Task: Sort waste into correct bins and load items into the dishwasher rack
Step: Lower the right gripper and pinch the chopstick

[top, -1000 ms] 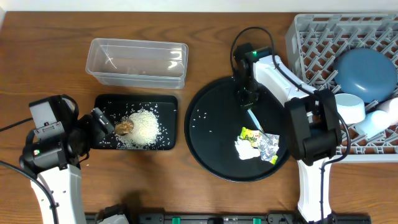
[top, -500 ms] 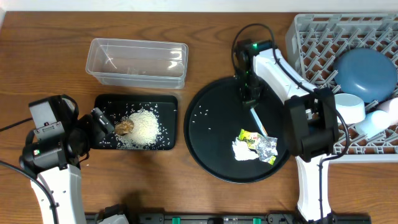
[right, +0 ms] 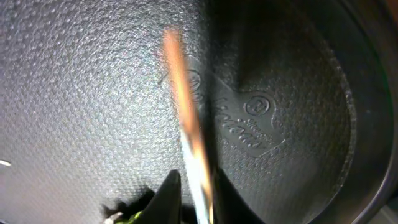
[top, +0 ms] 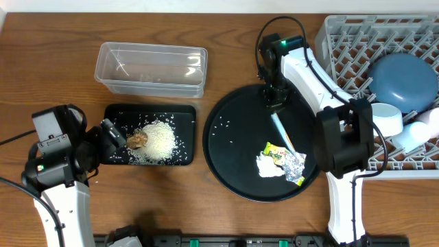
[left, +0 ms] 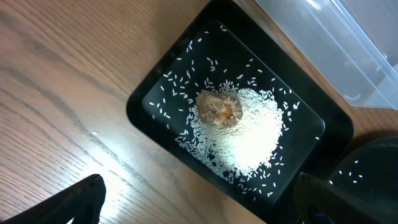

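Observation:
My right gripper [top: 275, 104] [right: 198, 199] is shut on the thin wooden stick [top: 282, 132] [right: 184, 124] over the round black tray [top: 233, 158]. The stick's far end reaches toward the yellow-green wrapper [top: 277, 152], silver foil [top: 296, 165] and white tissue [top: 269, 167] on that tray. My left gripper [top: 113, 134] [left: 199, 208] is open and empty at the left edge of the shallow black tray [top: 151, 108] [left: 146, 93]. That tray holds white rice [top: 159, 140] [left: 255, 130] and a brown lump [top: 138, 140] [left: 219, 109]. The clear tub [top: 151, 68] stands behind it.
The grey rack [top: 343, 41] at the right holds the dark-blue plate [top: 403, 82], a white cup [top: 385, 118] and a light-blue cup [top: 420, 134]. A few rice grains [top: 223, 127] lie on the round tray. Bare wood lies in front of both trays.
My right gripper has shifted a little toward the back of the round tray, taking the stick with it. The left arm has not moved.

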Robot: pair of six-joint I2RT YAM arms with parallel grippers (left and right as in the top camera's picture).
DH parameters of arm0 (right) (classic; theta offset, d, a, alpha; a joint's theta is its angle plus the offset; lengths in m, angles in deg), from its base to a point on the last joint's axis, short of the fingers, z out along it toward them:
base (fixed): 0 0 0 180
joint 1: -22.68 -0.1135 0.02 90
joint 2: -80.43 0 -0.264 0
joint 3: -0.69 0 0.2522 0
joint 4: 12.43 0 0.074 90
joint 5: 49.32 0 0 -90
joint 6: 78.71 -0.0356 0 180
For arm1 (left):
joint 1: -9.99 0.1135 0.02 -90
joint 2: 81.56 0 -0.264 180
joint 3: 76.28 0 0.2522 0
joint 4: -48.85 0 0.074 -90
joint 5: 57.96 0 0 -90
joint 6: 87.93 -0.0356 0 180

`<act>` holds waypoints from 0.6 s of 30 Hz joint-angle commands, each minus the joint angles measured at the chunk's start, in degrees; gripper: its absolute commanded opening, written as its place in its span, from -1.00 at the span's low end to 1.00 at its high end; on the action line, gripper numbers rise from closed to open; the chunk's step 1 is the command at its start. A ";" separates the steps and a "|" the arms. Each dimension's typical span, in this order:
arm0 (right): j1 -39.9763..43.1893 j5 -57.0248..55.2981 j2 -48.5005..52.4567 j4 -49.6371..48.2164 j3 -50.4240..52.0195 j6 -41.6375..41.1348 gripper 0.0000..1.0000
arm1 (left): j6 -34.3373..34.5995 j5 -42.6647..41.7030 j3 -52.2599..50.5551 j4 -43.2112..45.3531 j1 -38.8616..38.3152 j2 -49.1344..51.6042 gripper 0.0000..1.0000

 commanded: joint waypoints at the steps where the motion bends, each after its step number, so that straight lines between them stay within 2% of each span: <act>1: -0.22 1.07 0.37 0.22 -1.25 -0.33 -0.75 | -1.16 0.15 1.16 -0.15 0.31 -0.04 0.95; 6: -0.26 1.09 0.37 -0.07 -1.25 -0.33 -0.78 | -1.16 0.15 1.16 -0.13 0.31 -0.04 0.96; 7: -0.26 1.07 0.37 -0.26 -1.18 -0.35 -0.73 | -1.16 0.15 1.16 -0.15 0.31 -0.04 0.96; 9: -0.26 1.07 0.37 -0.92 -1.01 -0.35 -0.40 | -1.16 0.15 1.16 -0.15 0.31 -0.04 0.96; 18: 0.24 -6.05 0.37 -5.75 2.75 -3.76 -0.20 | -1.16 0.15 1.16 -0.15 0.31 -0.04 0.96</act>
